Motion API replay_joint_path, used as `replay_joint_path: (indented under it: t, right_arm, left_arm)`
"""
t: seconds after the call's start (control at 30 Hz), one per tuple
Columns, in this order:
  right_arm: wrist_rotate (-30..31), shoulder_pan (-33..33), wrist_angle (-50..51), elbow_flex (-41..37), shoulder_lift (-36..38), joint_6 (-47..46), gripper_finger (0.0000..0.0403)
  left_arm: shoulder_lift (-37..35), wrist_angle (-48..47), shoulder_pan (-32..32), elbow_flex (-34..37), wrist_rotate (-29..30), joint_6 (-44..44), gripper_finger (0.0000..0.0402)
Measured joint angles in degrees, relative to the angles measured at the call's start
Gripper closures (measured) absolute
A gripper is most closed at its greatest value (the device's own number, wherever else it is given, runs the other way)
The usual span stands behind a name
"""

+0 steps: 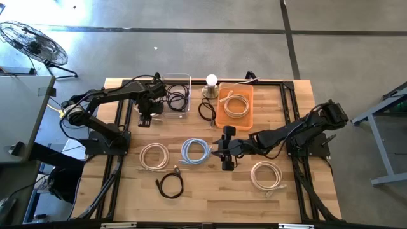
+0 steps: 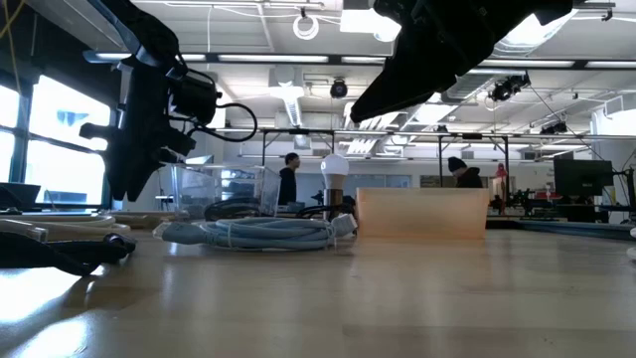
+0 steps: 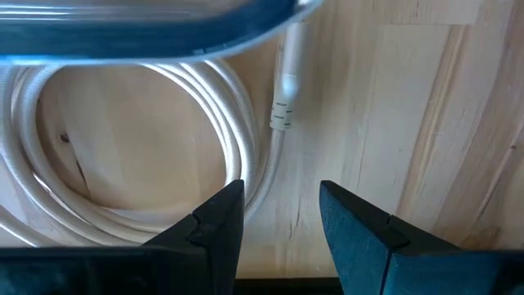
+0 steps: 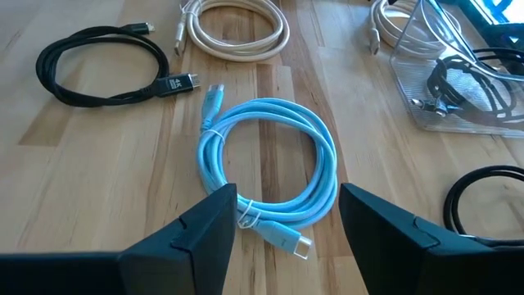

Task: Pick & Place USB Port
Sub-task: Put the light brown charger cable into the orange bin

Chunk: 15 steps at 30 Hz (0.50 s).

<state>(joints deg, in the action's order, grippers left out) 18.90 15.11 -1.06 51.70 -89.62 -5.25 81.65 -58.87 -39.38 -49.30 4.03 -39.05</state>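
Right wrist view: right gripper, jaws wide and empty, should centre over the blue cable at frame centre before closing.

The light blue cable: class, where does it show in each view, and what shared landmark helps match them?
High view: light blue cable, table centre.
Low view, left of centre.
Left wrist view: not in it.
Right wrist view, centre.
Landmark: the clear bin.

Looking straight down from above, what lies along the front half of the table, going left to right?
White cable → black cable → blue cable → right gripper → another white cable.
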Motion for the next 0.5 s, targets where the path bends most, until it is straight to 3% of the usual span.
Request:
replay_joint_path:
  t: [0.2, 0.5]
  right_arm:
    - [0.00, 0.00, 0.02, 0.00, 0.00, 0.09, 0.0195]
    - [-0.07, 0.00, 0.04, 0.00, 0.00, 0.11, 0.0195]
  left_arm:
    - [-0.19, -0.43, -0.01, 0.00, 1.30, 0.68, 0.0244]
    - [-4.52, -3.03, -0.35, 0.00, 8.34, 4.81, 0.0244]
